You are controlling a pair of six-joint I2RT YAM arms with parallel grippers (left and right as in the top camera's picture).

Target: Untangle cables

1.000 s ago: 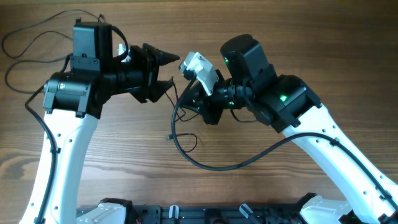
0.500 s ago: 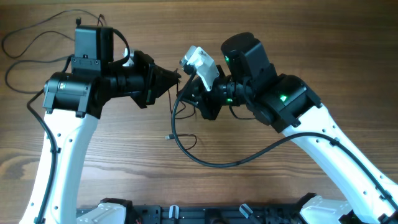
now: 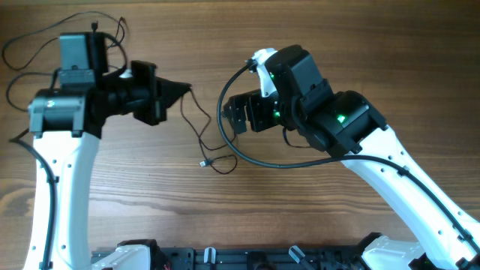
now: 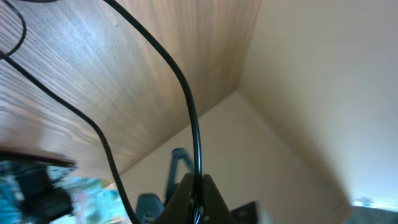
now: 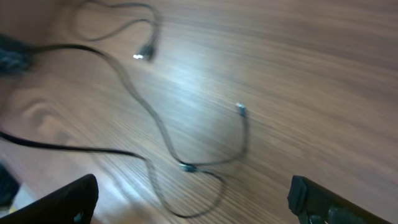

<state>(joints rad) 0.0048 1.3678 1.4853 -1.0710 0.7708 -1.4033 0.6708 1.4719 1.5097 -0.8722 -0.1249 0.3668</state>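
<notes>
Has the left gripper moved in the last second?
Yes. The left gripper drew back toward the picture's left edge; its tip now sits left of the small plug.

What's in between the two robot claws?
In the overhead view, a thin cable trails from the left gripper, and the right arm's thick black cable loops beside the open right gripper.

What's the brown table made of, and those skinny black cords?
The brown table looks like wood or a wood-look top: streaky grain lines and a soft sheen. The skinny black cords look coated in smooth rubbery plastic, since they bend in loose curves. Their insides can't be seen.
</notes>
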